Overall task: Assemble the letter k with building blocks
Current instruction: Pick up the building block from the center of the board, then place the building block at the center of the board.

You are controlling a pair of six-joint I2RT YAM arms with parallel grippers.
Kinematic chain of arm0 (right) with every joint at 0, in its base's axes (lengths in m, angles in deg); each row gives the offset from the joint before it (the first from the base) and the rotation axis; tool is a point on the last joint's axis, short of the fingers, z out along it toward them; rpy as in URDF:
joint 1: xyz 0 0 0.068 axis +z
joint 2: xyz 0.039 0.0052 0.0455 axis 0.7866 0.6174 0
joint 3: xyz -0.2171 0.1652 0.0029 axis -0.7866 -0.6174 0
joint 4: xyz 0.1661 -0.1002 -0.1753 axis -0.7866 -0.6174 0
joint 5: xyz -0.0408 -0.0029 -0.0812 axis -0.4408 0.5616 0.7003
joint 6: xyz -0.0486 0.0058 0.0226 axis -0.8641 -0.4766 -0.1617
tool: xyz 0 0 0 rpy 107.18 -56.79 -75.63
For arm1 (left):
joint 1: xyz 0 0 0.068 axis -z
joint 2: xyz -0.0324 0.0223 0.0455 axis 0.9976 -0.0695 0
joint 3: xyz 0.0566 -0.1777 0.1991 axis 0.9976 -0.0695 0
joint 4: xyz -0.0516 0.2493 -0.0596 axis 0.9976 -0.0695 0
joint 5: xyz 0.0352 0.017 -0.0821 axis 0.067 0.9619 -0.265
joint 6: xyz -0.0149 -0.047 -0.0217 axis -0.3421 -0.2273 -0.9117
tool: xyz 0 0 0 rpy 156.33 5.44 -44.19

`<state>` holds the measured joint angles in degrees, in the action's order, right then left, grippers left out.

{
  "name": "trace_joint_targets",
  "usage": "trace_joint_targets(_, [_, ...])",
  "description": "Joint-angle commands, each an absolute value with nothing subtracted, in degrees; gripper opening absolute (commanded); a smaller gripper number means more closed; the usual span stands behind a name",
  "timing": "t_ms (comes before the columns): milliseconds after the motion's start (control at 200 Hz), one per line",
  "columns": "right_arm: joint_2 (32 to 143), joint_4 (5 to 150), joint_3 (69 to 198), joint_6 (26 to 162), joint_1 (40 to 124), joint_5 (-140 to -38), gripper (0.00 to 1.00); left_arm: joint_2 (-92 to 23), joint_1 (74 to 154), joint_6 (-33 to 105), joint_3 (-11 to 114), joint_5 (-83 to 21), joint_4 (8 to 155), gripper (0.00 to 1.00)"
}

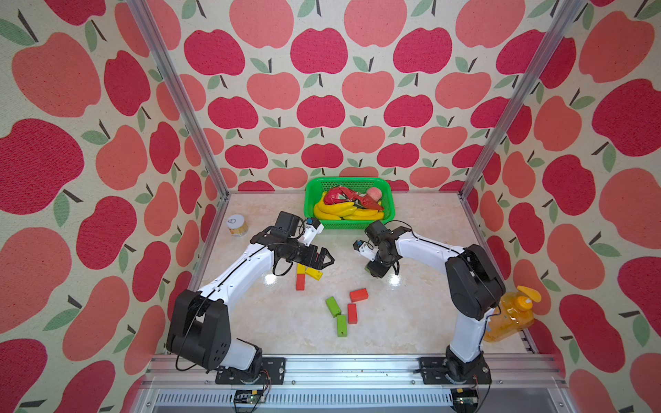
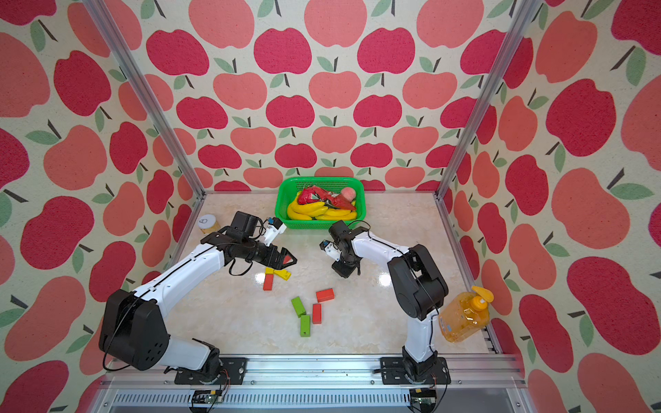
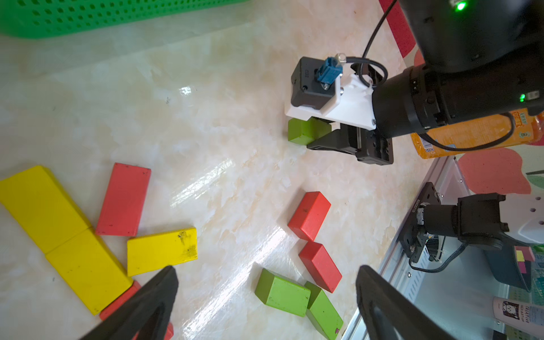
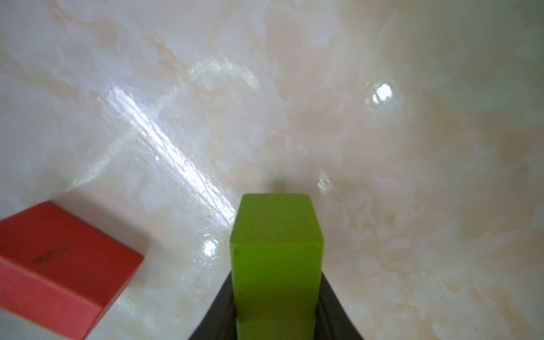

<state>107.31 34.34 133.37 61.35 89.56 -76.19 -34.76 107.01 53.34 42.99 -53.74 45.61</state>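
Starting with the top views, the right gripper (image 1: 375,272) points steeply down at the table (image 1: 411,321), well in front of the green basket (image 1: 310,203). Its load is almost hidden under the wrist. The left gripper (image 1: 327,260) hovers with its jaws apart over a small cluster, where a slanted yellow block (image 1: 313,273) lies just beside an upright-running red block (image 1: 300,282). I judge it is parked there to tend the letter's beginnings without crowding its partner. Nearer the rail lie the loose green blocks (image 2: 298,306) and two more red ones, each on its own heading.

Seen from the left wrist, the spread fingers (image 3: 153,300) frame the work. Two yellow pieces lie end to end as a yellow bar (image 3: 61,235), one straight line that is probably the K's stem. Across the table the right gripper is clamped on the held green block (image 3: 301,131). The block sits low, but I cannot tell whether it touches the surface.

Seen from the right wrist, the held green block fills the gap between the black jaws, which pinch its two narrow sides. Its long axis runs across the fingers, about level with the table, so the free end points sideways. I judge this grip leaves the underside clear for setting down. A flat red block (image 4: 64,265) lies nearby and apart.
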Motion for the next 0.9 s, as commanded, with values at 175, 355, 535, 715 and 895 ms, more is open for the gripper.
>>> trace_joint_targets(175, [113.6, 26.4, 149.0, 77.0, 89.4, -80.6, 0.17, -37.5, 105.4, 58.4, 53.3, -49.4, 36.3, 0.98])
trace_joint_targets(355, [118.2, 23.7, 155.2, 90.0, 89.6, -82.6, 0.17, -35.2, 105.3, 58.5, 47.8, -48.7, 41.9, 0.98])
trace_joint_targets(535, [123.3, 22.0, 158.8, 101.6, 90.8, -82.8, 0.19, -32.5, 105.5, 58.2, 46.4, -44.7, 42.5, 0.98])
trace_joint_targets(715, [130.1, 17.3, 167.6, 108.7, 92.6, -82.3, 0.19, -28.9, 106.1, 55.8, 43.7, -37.9, 43.8, 0.98])
trace_joint_targets(895, [133.0, 15.8, 170.7, 113.2, 93.7, -81.6, 0.19, -28.9, 109.8, 55.8, 43.6, -34.7, 43.7, 0.98])
